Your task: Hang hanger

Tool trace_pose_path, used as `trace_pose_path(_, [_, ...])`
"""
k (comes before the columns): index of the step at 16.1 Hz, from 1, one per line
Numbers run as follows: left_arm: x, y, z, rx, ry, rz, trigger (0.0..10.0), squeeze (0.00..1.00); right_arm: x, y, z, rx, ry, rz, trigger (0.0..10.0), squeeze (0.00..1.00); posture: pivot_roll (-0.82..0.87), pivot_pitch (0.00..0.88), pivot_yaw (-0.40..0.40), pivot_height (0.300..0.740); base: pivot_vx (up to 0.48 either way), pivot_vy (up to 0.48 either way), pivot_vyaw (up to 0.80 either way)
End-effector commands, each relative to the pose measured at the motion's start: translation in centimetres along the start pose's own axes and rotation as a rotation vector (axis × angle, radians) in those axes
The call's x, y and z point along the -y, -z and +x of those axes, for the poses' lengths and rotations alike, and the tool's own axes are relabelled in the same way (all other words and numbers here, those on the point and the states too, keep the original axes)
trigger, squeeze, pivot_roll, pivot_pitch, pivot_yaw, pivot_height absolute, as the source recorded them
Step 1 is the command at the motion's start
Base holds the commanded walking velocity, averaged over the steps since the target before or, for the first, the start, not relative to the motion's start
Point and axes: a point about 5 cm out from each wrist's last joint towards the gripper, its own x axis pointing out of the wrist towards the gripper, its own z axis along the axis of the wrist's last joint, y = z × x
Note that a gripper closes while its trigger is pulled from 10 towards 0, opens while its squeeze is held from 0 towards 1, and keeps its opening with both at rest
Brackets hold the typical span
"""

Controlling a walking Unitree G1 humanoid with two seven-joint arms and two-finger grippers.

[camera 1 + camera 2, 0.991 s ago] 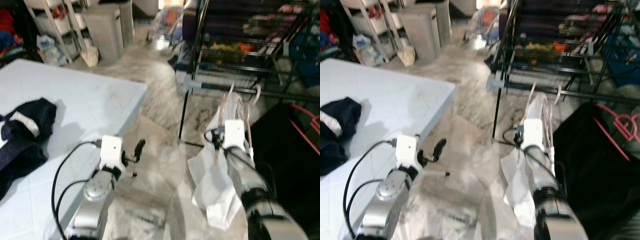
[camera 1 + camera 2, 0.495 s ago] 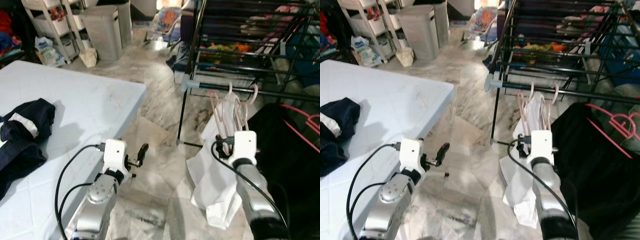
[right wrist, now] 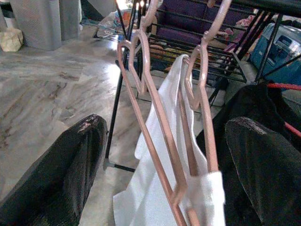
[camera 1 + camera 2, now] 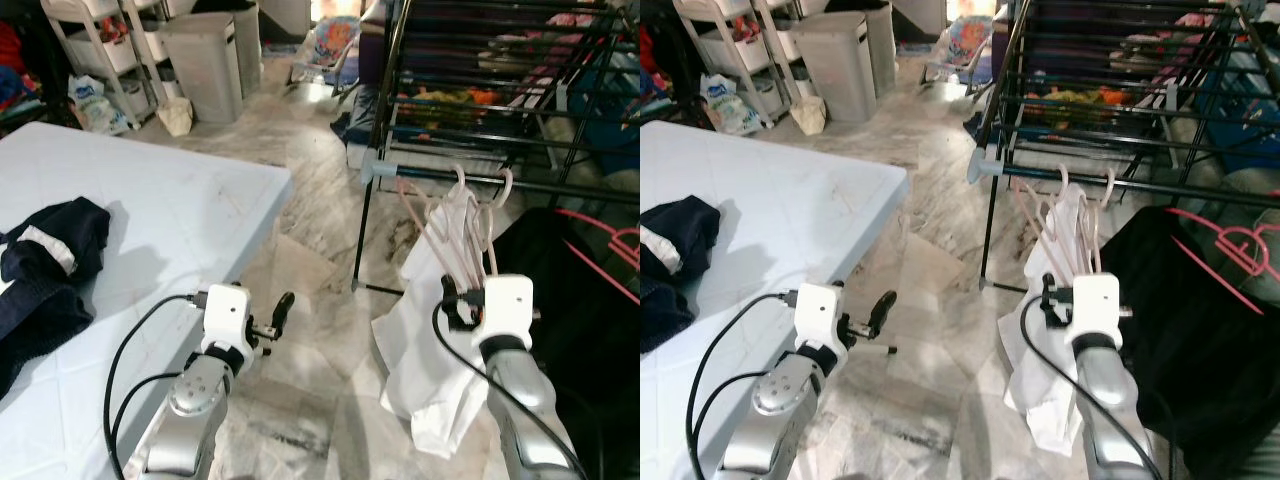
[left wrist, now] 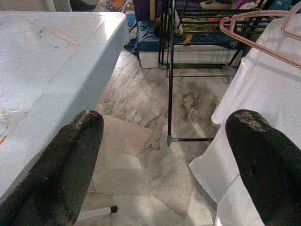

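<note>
Two grippers: both with fingers spread, neither clasping anything.
Right gripper [image 3: 155, 160]: black fingers [image 3: 56, 174] wide apart, pale pink plastic hangers [image 3: 155, 108] ahead of and between them, untouched.
Hangers: hooks over the front rail of the black metal drying rack [image 4: 480, 120]; white cloth garment [image 4: 430, 340] draped on them, trailing to the marble-patterned floor [image 4: 310, 200].
Left gripper [image 5: 164, 155]: fingers [image 5: 61, 165] apart over floor, light blue table [image 4: 130, 220] beside one finger, rack leg beyond the fingertips.
Table load: dark navy crumpled garment [image 4: 50, 260], well apart from both grippers.
Beside white garment: black fabric [image 4: 580, 300].
</note>
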Motion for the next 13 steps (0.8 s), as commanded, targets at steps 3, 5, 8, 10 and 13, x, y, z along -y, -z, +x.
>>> trace_pose_path(3, [0.05,-0.43,0.10,0.019,0.004,0.008,10.0,0.00,-0.53,-0.45,-0.30,0.005,-0.016,0.007,10.0,1.00,-0.04,0.000,0.023,0.740,0.000,0.000,0.00])
trace_pose_path(5, [0.14,-0.45,0.17,0.020,0.007,0.007,10.0,0.00,-0.58,-0.52,-0.11,0.003,-0.016,0.009,10.0,1.00,-0.04,0.000,0.026,0.740,-0.257,0.000,0.00])
trace_pose_path(8, [0.07,-0.49,0.23,0.021,0.008,0.010,10.0,0.00,-0.69,-0.85,0.39,0.005,-0.010,0.014,10.0,0.77,-0.04,0.000,0.026,0.740,-0.268,0.000,0.00])
trace_pose_path(10, [-0.01,-0.49,0.27,0.019,0.004,0.012,10.0,0.00,-0.66,-0.71,0.45,-0.003,-0.005,0.015,10.0,0.56,-0.03,0.000,0.026,0.740,-0.268,0.000,0.00])
trace_pose_path(13, [0.06,-0.47,0.28,0.018,0.004,0.009,10.0,0.00,-0.63,-0.73,0.48,-0.007,0.000,0.019,10.0,0.49,-0.04,0.000,0.026,0.740,-0.271,0.000,0.00])
